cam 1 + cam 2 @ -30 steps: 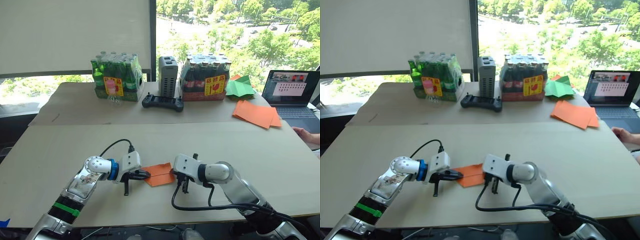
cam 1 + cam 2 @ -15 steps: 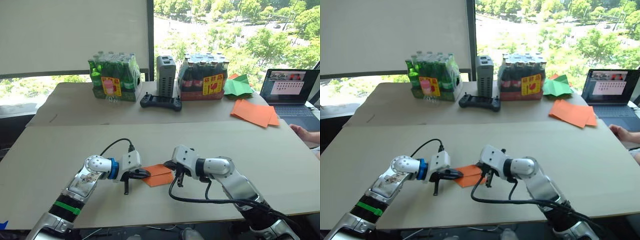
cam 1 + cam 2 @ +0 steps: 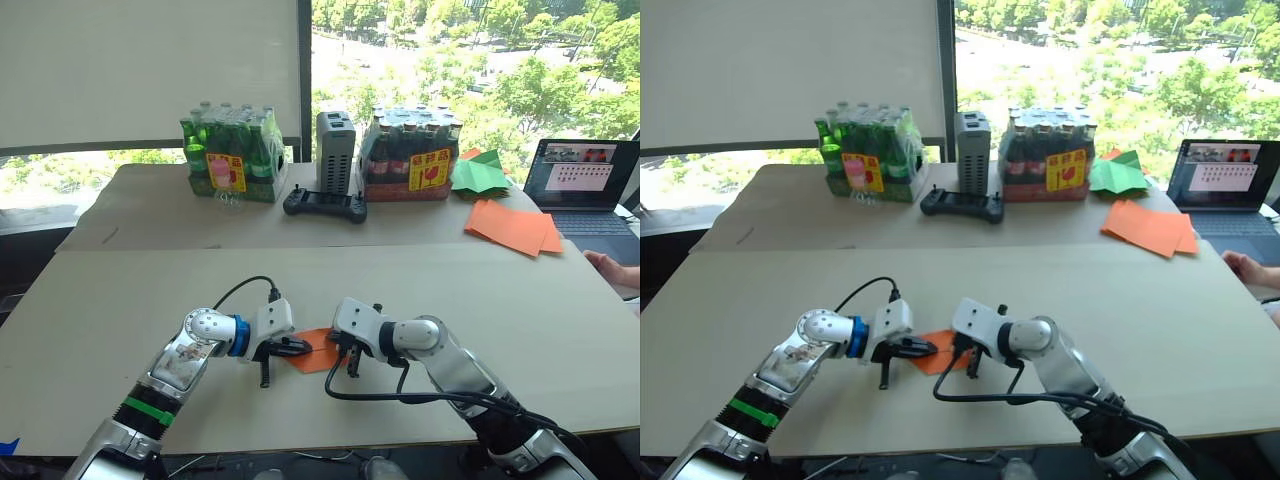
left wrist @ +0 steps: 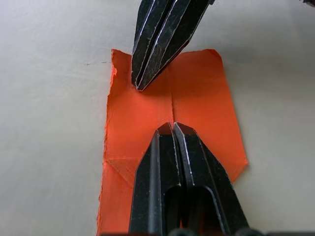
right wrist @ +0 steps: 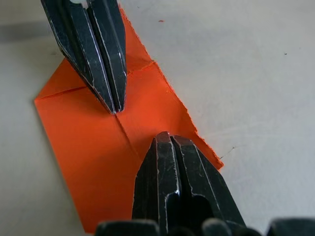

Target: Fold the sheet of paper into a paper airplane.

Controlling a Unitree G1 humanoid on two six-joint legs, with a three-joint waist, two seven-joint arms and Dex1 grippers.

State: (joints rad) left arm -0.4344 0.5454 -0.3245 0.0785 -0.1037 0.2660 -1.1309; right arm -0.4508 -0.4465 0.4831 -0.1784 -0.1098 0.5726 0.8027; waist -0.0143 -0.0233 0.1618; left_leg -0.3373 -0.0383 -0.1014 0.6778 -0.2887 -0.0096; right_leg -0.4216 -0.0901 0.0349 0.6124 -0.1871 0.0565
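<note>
sheet of paper point(image 4: 197, 103) half hidden under both grippers | long axis runs gripper to gripper (center crease too) | left gripper point(image 4: 170, 129) and right gripper point(image 5: 165, 137) fingers pressed together, tips on it

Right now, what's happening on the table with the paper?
Both grippers are working the orange sheet, which lies flat on the near table. The left gripper and the right gripper are both shut, their tips pressed down on the sheet and pointing at each other along its middle crease. Some folds are in, with a turned-in corner showing, but it is not yet a pointed airplane. On the far table sit a pile of orange sheets and green paper.
</note>
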